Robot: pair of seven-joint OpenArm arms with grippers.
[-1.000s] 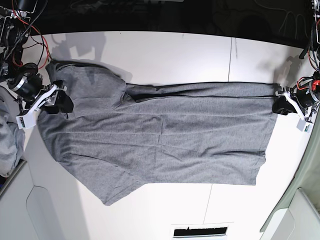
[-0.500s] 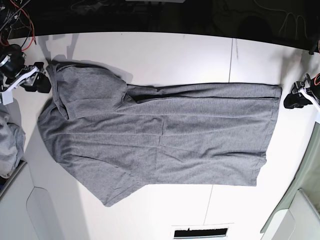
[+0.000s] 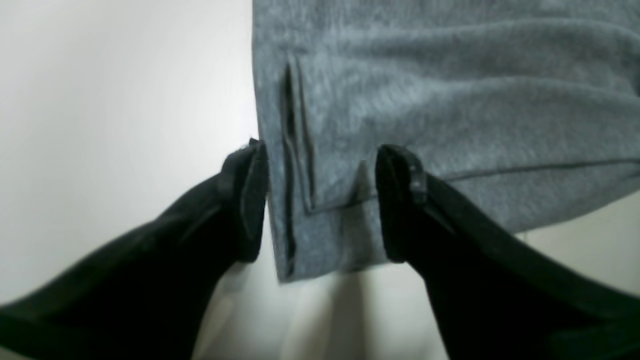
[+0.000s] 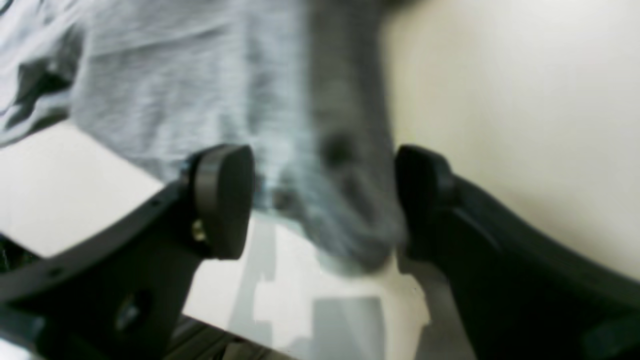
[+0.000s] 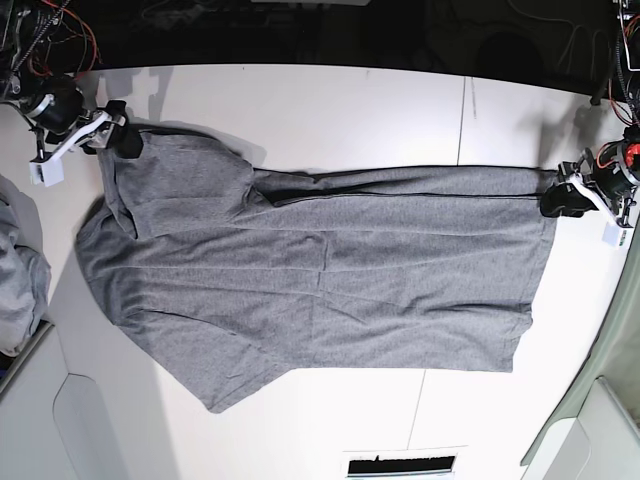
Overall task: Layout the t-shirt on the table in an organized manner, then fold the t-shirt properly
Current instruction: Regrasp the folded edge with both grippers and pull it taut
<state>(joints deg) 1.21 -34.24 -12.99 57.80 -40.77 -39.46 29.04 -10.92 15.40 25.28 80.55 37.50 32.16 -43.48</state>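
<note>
Looks like a robotics lab: bare white table (image 5: 330, 110), 2 arms trailing exposed red wiring (image 5: 75, 25), dark cluttered backdrop behind.

No lettering can be read anywhere. The t-shirt (image 5: 320, 270) lies plain grey with no print or tag text showing, and the table (image 5: 330, 110) around it carries no marks beyond a thin seam and a white-framed black rectangle. Small white plates on the grippers beside the shirt's two ends are too small and blurred to tell if they bear any writing. In both wrist views grey cloth, black fingers and white surface show, and in the right one also dark clutter past the table's edge, with nothing written on them.
</note>
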